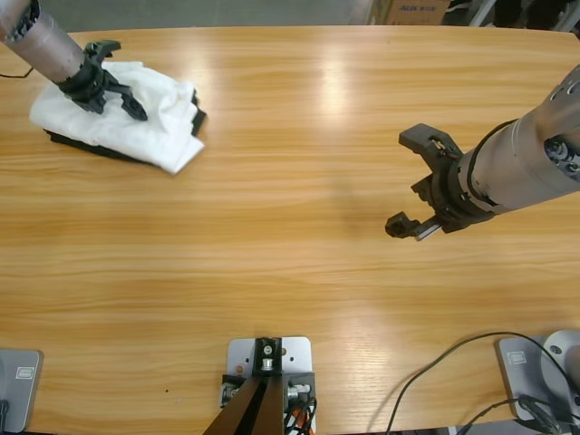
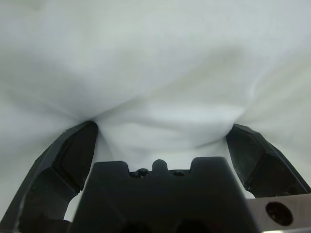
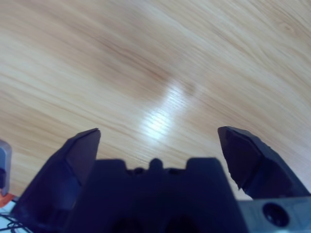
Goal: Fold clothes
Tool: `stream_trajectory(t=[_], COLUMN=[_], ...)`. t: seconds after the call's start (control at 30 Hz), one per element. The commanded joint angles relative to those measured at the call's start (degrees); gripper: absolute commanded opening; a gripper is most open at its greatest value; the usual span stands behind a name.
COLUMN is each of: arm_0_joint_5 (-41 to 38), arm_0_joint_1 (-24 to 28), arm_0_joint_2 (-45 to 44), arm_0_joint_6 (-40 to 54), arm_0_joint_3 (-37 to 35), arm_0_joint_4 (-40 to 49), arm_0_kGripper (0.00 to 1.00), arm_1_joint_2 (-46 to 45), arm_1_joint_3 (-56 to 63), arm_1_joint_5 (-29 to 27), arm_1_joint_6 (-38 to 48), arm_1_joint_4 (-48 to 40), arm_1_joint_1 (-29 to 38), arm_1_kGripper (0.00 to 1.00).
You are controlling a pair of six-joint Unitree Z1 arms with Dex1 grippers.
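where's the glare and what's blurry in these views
High view: pale glare streaks on the table, otherwise sharp. Right wrist view: a bright glare patch on the wood, right gripper soft. Left wrist view: T-shirt fills the frame, close and blurred.

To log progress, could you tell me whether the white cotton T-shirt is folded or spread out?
Folded: the white cotton T-shirt lies as a compact bundle on a black garment, under the left gripper.

- You have the long wooden table (image 1: 299,272) filling the view, bright glare streaks toward 12 o'clock.
- Grey floor (image 1: 199,11) beyond its far edge.
- Cardboard box (image 1: 412,11) at 1 o'clock.
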Motion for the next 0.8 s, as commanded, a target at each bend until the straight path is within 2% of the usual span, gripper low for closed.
stream_trajectory(t=[0.03,0.37,0.6,0.8], arm_0_joint_5=[1.45,1.36,1.45,2.26], arm_0_joint_1=[4.95,6.79,8.88,9.61], arm_0_joint_2=[14.44,23.37,24.06,17.36], arm_0_joint_6=[-2.85,-8.44,-8.35,-7.86], arm_0_joint_3=[-16.31,-37.79,-41.44,-42.38], arm_0_joint_4=[10.23,20.90,23.82,30.41], arm_0_kGripper=[0.987,0.990,0.991,0.991], arm_1_joint_2=[2.74,4.01,3.55,-1.19], arm_1_joint_3=[0.24,0.06,-0.06,-2.40], arm_1_joint_5=[1.13,1.23,0.58,-8.89], arm_1_joint_6=[0.64,0.64,0.59,-1.38], arm_1_joint_4=[-0.58,-0.61,-0.30,7.79], arm_1_joint_1=[-1.51,-2.32,-2.48,-2.48], arm_1_kGripper=[1.000,1.000,1.000,1.000])
